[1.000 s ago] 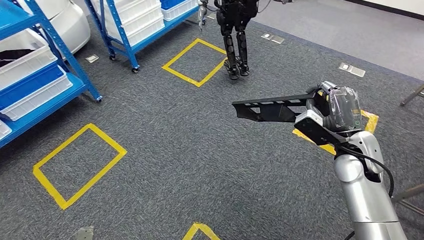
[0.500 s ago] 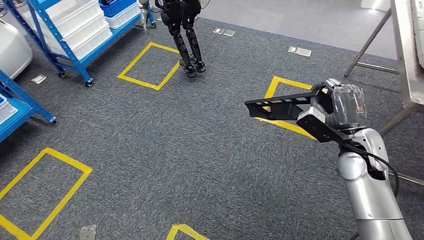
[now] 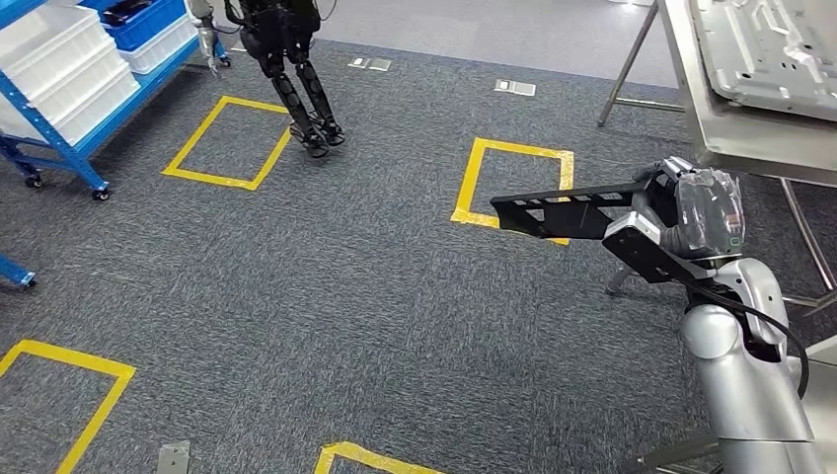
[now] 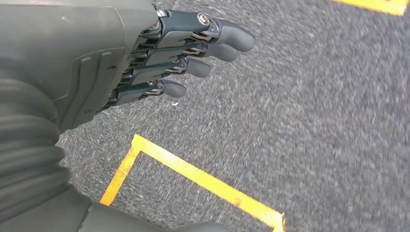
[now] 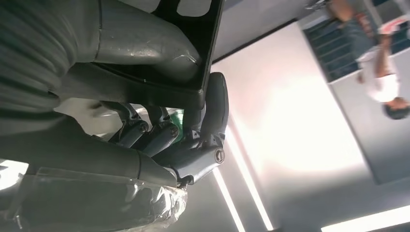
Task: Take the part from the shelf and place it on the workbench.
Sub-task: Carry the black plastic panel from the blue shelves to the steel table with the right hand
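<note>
Part (image 3: 563,210), a long flat black piece with cut-outs, is held in the air by the right hand (image 3: 681,222), which grips one end; the other end points away over the grey carpet floor (image 3: 345,296). The tabletop (image 3: 735,138), metal and grey, stands near, just beyond the hand. The left hand (image 4: 159,58) hangs over the floor, fingers (image 4: 212,46) stretched out, holding nothing.

The part (image 3: 563,211) juts leftward from the right robot hand (image 3: 681,222), above the floor (image 3: 345,296). The surface (image 3: 750,128) stands behind it, the shelf (image 3: 69,89) far left.
</note>
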Available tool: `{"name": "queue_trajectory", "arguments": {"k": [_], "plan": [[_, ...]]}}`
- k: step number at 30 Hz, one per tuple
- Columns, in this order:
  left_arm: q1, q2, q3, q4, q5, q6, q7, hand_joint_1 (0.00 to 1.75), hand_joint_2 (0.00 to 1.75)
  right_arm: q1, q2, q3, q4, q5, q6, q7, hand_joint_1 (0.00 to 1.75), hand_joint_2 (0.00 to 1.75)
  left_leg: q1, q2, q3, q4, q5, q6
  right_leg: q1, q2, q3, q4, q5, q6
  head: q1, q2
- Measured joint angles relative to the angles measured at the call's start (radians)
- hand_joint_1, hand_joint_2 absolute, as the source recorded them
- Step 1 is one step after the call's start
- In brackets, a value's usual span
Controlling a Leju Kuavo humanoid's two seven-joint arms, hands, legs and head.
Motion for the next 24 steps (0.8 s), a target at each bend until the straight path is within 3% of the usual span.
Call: {"name": "queue_trajectory", "arguments": {"k": [1,3,4,6,8,10,12,14,15,16,17,19,21,23,24], "plan": [[0.000,-0.001,0.000,0.000,-0.001,0.001,0.002,0.00,1.75,0.002,0.000,-0.001,0.000,0.003,0.000,0.003,1.71,1.75,0.001,0.015,-0.004,0.001,0.002,-0.004,-0.005,-0.007,0.028,-0.033,0.008,0.012,0.000,0.000],[-0.002,-0.002,0.000,0.000,-0.002,0.002,0.007,0.00,1.75,0.002,0.001,-0.003,-0.001,0.011,0.000,0.008,1.71,1.75,0.001,0.042,-0.012,0.010,-0.001,-0.015,-0.011,-0.048,0.125,-0.173,0.037,0.033,0.002,0.000],[-0.004,-0.001,0.000,0.000,-0.003,0.003,0.009,0.00,1.75,0.002,0.003,-0.004,-0.003,0.016,0.000,0.009,1.71,1.75,-0.001,0.054,-0.016,0.018,-0.006,-0.022,-0.010,-0.068,0.163,-0.232,0.049,0.034,0.002,0.000],[-0.007,0.000,0.000,-0.001,-0.004,0.004,0.011,0.00,1.75,0.004,0.006,-0.007,-0.006,0.026,0.002,0.011,1.71,1.75,-0.005,0.077,-0.020,0.029,-0.014,-0.036,-0.004,-0.079,0.190,-0.276,0.055,0.021,-0.001,0.000],[-0.011,-0.001,0.000,0.000,-0.004,0.005,0.011,0.00,1.75,0.007,0.008,-0.010,-0.008,0.033,0.003,0.012,1.71,1.75,0.002,0.092,-0.018,0.033,-0.017,-0.048,-0.003,-0.052,0.184,-0.277,0.062,0.001,-0.004,0.000],[-0.012,-0.002,0.000,0.000,-0.003,0.005,0.010,0.00,1.75,0.005,0.008,-0.013,-0.010,0.037,0.003,0.013,1.71,1.75,0.013,0.047,-0.031,0.071,-0.050,-0.061,-0.006,-0.028,0.181,-0.281,0.070,-0.016,-0.005,0.000],[-0.011,-0.002,0.000,0.000,-0.002,0.005,0.008,0.00,1.75,0.003,0.013,-0.016,-0.011,0.044,0.003,0.016,1.71,1.75,0.019,-0.021,-0.077,0.189,-0.126,-0.068,-0.005,-0.005,0.178,-0.282,0.076,-0.028,-0.008,0.000],[-0.009,-0.003,0.000,0.000,-0.001,0.005,0.008,0.00,1.75,0.002,0.018,-0.016,-0.011,0.050,0.003,0.020,1.71,1.75,0.019,-0.040,-0.130,0.312,-0.180,-0.067,0.002,0.021,0.175,-0.282,0.080,-0.033,-0.009,0.000],[-0.008,-0.003,0.000,0.000,-0.001,0.005,0.008,0.00,1.75,0.002,0.019,-0.016,-0.011,0.051,0.003,0.022,1.71,1.75,0.019,-0.043,-0.139,0.332,-0.179,-0.063,0.006,0.034,0.174,-0.282,0.082,-0.035,-0.009,0.000],[-0.008,-0.003,0.000,0.000,-0.001,0.005,0.008,0.00,1.75,0.002,0.020,-0.016,-0.011,0.052,0.003,0.024,1.71,1.75,0.019,-0.046,-0.129,0.311,-0.158,-0.057,0.009,0.048,0.173,-0.282,0.084,-0.037,-0.009,0.000],[-0.009,-0.003,0.000,0.000,-0.001,0.005,0.008,0.00,1.75,0.002,0.020,-0.017,-0.011,0.052,0.003,0.025,1.71,1.75,0.017,-0.055,-0.101,0.255,-0.122,-0.048,0.011,0.062,0.173,-0.282,0.086,-0.037,-0.008,0.000],[-0.009,-0.002,0.000,0.000,0.000,0.007,0.011,0.00,1.75,0.000,0.022,-0.017,-0.011,0.053,0.003,0.027,1.71,1.75,0.014,-0.105,-0.033,0.115,-0.058,-0.029,0.012,0.086,0.171,-0.282,0.092,-0.034,-0.008,0.000],[-0.009,-0.001,0.000,0.000,0.003,0.009,0.012,0.00,1.75,-0.004,0.025,-0.017,-0.008,0.056,0.004,0.026,1.71,1.75,0.009,-0.135,-0.004,0.052,-0.038,-0.017,0.008,0.109,0.164,-0.282,0.100,-0.024,-0.009,0.000],[-0.009,0.000,0.001,0.000,0.007,0.010,0.012,0.00,1.75,-0.008,0.027,-0.018,-0.004,0.059,0.005,0.026,1.71,1.75,0.006,-0.114,0.000,0.039,-0.030,-0.010,0.005,0.130,0.157,-0.289,0.111,-0.010,-0.012,0.000],[-0.010,-0.001,0.001,0.000,0.008,0.010,0.011,0.00,1.75,-0.010,0.026,-0.019,-0.002,0.060,0.006,0.026,1.71,1.75,0.006,-0.100,0.005,0.025,-0.019,-0.006,0.007,0.118,0.151,-0.289,0.112,-0.007,-0.011,0.000]]}}
